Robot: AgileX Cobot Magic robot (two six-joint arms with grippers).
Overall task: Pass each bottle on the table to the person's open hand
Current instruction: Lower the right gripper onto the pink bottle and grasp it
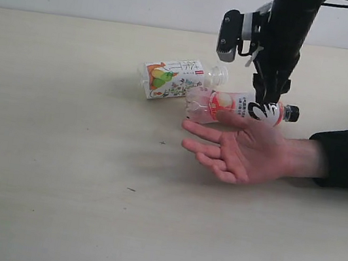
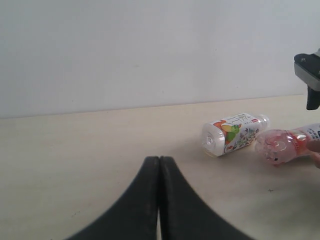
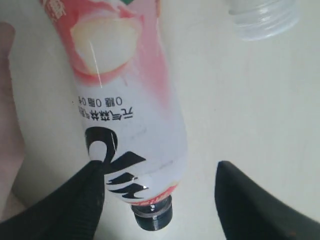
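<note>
Peach bottle (image 1: 229,105): the pink-peach bottle with black cap lies on its side in the right half of the table (image 1: 53,184), nearer the far edge than the near one. Its cap points toward the right edge.
Its contact: the bottle is at the thumb side of the person's open hand (image 1: 250,152), and the thumb does not touch it. The tabletop carries its weight.
Right gripper (image 1: 267,109): it comes down from above over the neck end of the bottle. In the right wrist view the fingers stand apart. Both fingers are still above the bottle, so there is no clamp on it.
Person's hand: palm up, fingers spread, reaching in from the right edge.
Fruit-label bottle (image 1: 174,78): it lies on its side just beside the base of the peach bottle, on the far-edge side. Its neck shows bare thread and I see no cap.
Left gripper (image 2: 159,159): the fingers are pressed together with nothing between them, away from both bottles.
Progress: I judge the peach bottle to be still on the table, not yet grasped. The fruit-label bottle is untouched and is left to do. No other bottles are in view.
</note>
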